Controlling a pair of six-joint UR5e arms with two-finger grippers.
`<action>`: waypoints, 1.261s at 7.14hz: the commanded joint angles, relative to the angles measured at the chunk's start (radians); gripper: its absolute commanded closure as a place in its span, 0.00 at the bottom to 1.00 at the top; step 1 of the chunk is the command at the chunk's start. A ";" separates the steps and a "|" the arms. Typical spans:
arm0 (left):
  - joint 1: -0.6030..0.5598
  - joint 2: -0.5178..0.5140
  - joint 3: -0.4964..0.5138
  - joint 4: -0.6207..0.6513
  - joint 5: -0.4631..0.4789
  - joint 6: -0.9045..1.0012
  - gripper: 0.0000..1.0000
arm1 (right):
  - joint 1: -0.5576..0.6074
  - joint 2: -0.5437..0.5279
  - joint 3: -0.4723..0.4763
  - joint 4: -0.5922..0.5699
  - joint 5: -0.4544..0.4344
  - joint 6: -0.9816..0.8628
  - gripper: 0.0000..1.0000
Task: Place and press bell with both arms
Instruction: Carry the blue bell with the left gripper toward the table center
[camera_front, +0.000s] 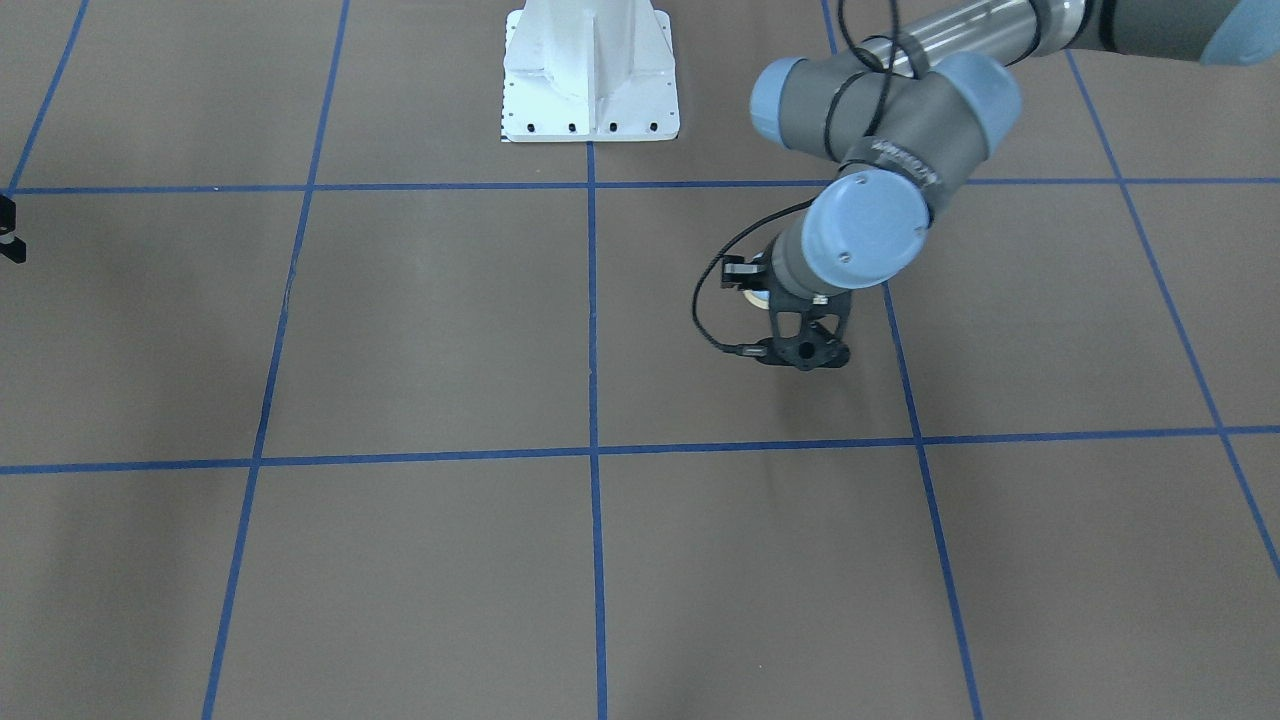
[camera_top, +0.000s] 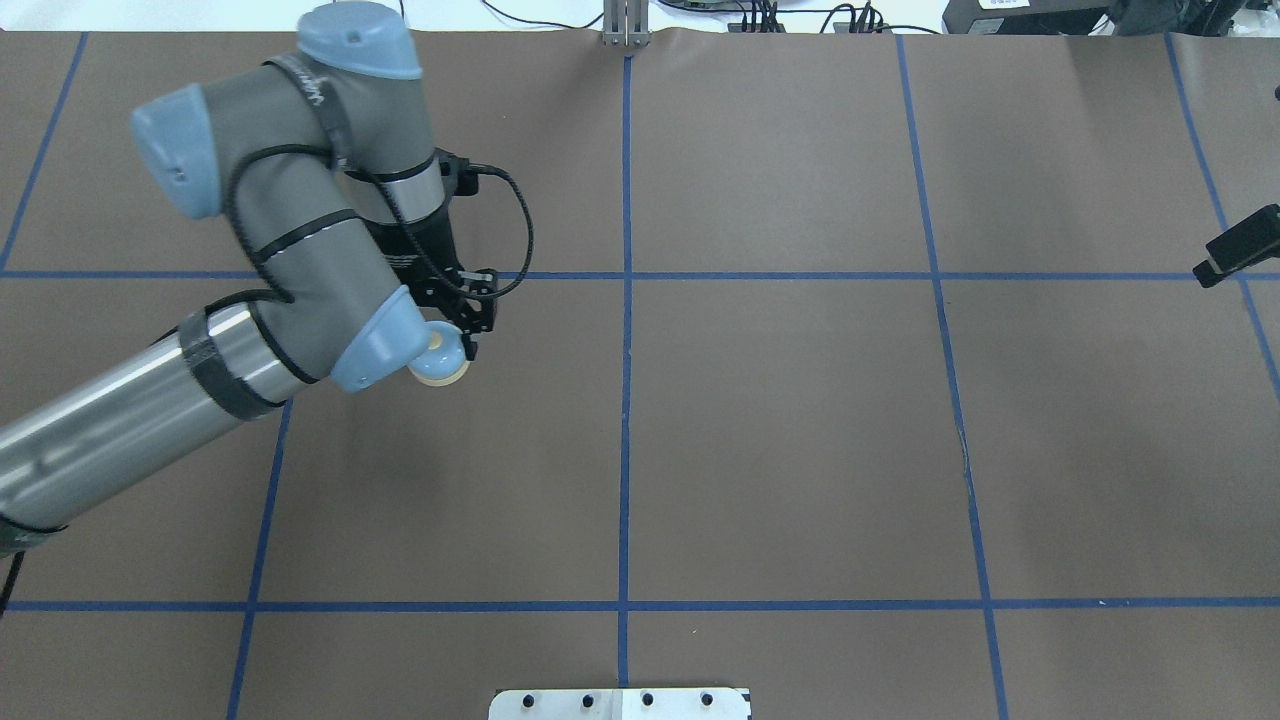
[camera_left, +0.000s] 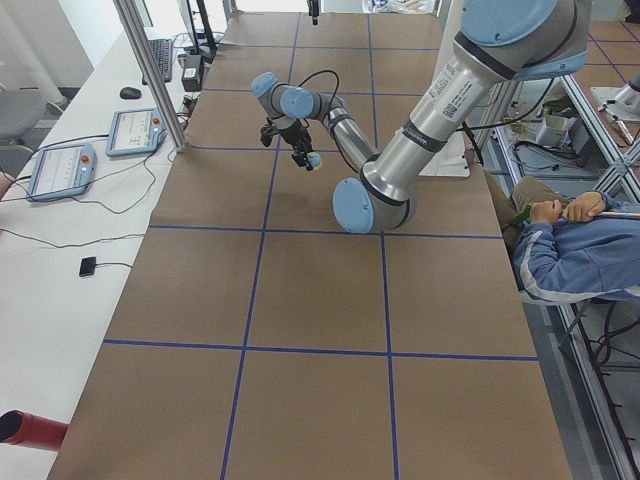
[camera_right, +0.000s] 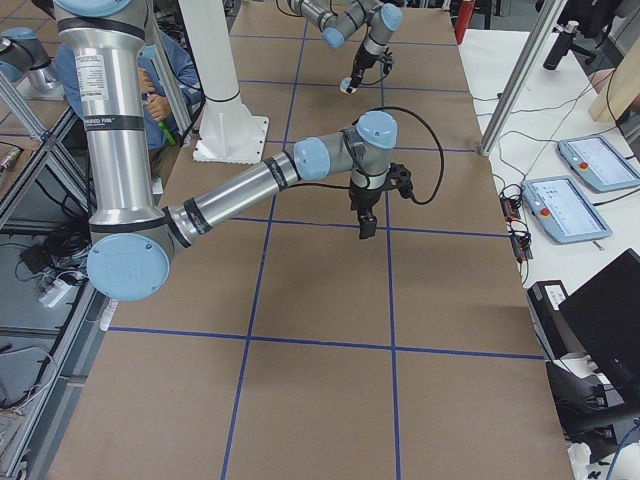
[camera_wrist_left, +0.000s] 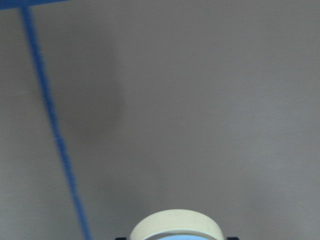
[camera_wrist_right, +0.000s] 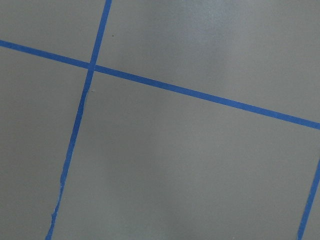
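brown all over, the counter (camera_top: 780, 450) has blue tape lines (camera_top: 625, 400) that make big squares. close to the robot, the white base (camera_top: 620, 703) sits at the edge. the left arm (camera_top: 150, 400) comes in low from the side, its silver tube sloping up to grey joints with blue caps. there it bends and the tip turns down, so the left tool (camera_top: 462, 335) points at the counter. its two fingers are closed on the sides of the bell (camera_top: 440, 357). the bell is the right way up, blue dome and cream button on top, cream base facing the counter. it is in the square just on the robot's left of the middle line, near the far cross line. i cannot tell if the base touches the counter. further off to the other side, the right arm (camera_right: 250, 185) stretches out long, and its wrist bends down too. the right tool (camera_top: 1235, 245) hangs over the counter, well apart from the bell. i cannot tell if it is open or closed.
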 joint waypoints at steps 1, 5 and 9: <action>0.053 -0.185 0.339 -0.286 0.001 -0.206 1.00 | -0.001 0.002 -0.001 0.000 0.000 0.000 0.00; 0.088 -0.280 0.511 -0.373 0.005 -0.236 1.00 | -0.001 0.001 0.002 -0.001 0.001 0.002 0.00; 0.099 -0.307 0.576 -0.452 0.005 -0.262 0.77 | -0.001 0.001 0.001 -0.001 0.001 0.002 0.00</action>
